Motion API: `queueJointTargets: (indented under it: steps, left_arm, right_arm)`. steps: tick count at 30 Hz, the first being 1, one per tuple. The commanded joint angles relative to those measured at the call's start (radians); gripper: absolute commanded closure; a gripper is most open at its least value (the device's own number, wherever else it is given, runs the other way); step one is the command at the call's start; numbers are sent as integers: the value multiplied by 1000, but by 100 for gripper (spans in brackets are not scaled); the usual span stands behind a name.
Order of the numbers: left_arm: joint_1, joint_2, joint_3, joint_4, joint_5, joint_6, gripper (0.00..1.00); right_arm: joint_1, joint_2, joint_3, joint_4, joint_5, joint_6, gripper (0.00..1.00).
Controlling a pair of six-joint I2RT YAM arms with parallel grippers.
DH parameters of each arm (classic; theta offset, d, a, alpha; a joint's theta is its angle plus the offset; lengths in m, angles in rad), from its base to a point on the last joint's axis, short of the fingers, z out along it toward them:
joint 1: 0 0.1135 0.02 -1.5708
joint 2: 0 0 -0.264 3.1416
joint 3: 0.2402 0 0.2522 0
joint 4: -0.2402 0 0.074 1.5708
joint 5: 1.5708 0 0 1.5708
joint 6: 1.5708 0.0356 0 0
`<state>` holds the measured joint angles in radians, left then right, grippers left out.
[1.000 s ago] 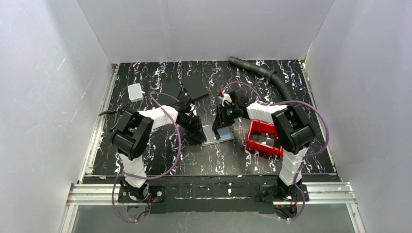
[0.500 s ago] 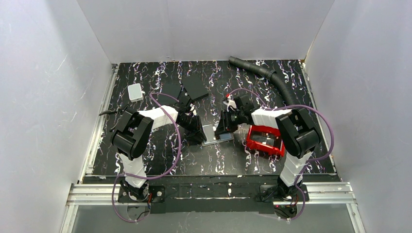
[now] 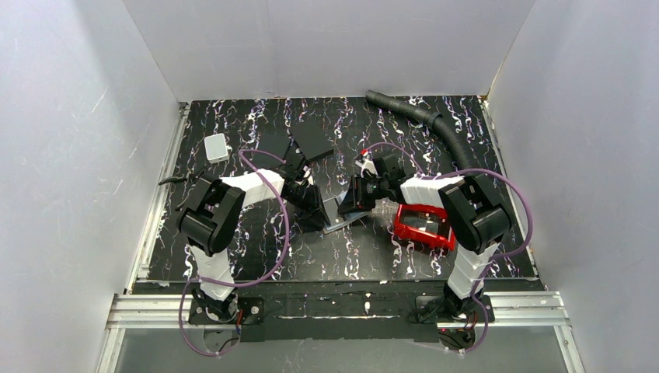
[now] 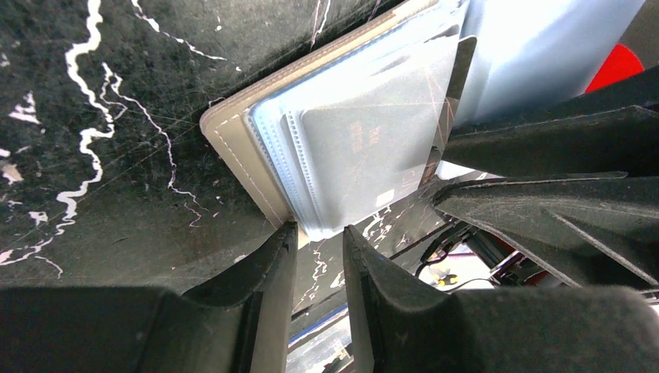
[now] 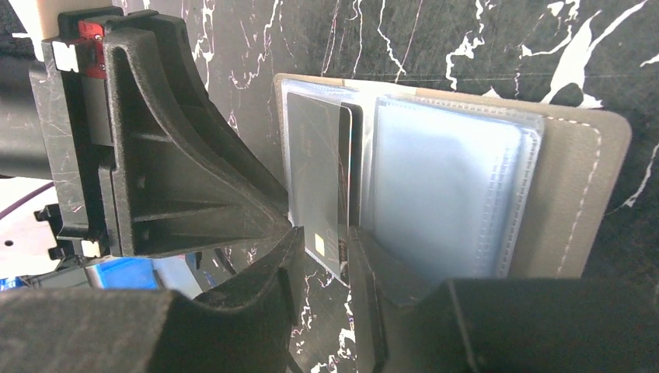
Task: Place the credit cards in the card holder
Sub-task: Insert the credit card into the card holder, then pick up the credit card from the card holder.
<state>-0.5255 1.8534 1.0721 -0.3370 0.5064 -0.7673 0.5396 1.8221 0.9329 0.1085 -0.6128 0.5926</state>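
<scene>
The card holder (image 3: 346, 224) lies open mid-table, with a taupe cover (image 5: 577, 194) and clear sleeves (image 4: 272, 128). A dark credit card (image 5: 315, 171) with a gold chip sits in its left-hand sleeves (image 4: 365, 148). The card's near end sticks out between the fingers of my right gripper (image 5: 322, 237), which is part open. My left gripper (image 4: 319, 233) straddles the holder's near corner, one tip on the cover edge (image 3: 317, 214). Its jaws stand a little apart and the table shows between them.
A red tray (image 3: 404, 223) with dark contents stands right of the holder, under my right arm. Two black slabs (image 3: 311, 140) lie behind the left gripper. A white box (image 3: 216, 147) is at the far left, and a black hose (image 3: 427, 120) at the back right.
My right gripper has shifted a little over the holder's right half, covering the pale sleeves in the top view. The left arm has stayed put.
</scene>
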Motion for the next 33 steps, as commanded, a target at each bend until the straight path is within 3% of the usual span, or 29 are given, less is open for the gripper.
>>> queueJointTargets:
  steps: [1, 11, 19, 24, 27, 33]
  left_arm:
    - [4, -32, -18, 3, -21, 5, 73]
    - [3, -68, -9, -20, -42, 29, 69]
    - [12, -169, -1, -79, -67, 83, 45]
    - [16, -237, -3, -87, -40, 93, 41]
    - [16, -288, -17, -43, 11, 84, 38]
    - [-37, -317, 1, 145, 129, -4, 34]
  right_arm:
    - [23, -21, -22, 48, -41, 26, 65]
    - [25, -20, 1, 11, -39, 4, 64]
    - [1, -108, 200, -396, 160, -208, 51]
    - [-31, -250, 275, -643, 364, -288, 37]
    - [-144, -405, 190, -681, 417, -273, 31]
    - [-496, -644, 35, -774, 396, -291, 27]
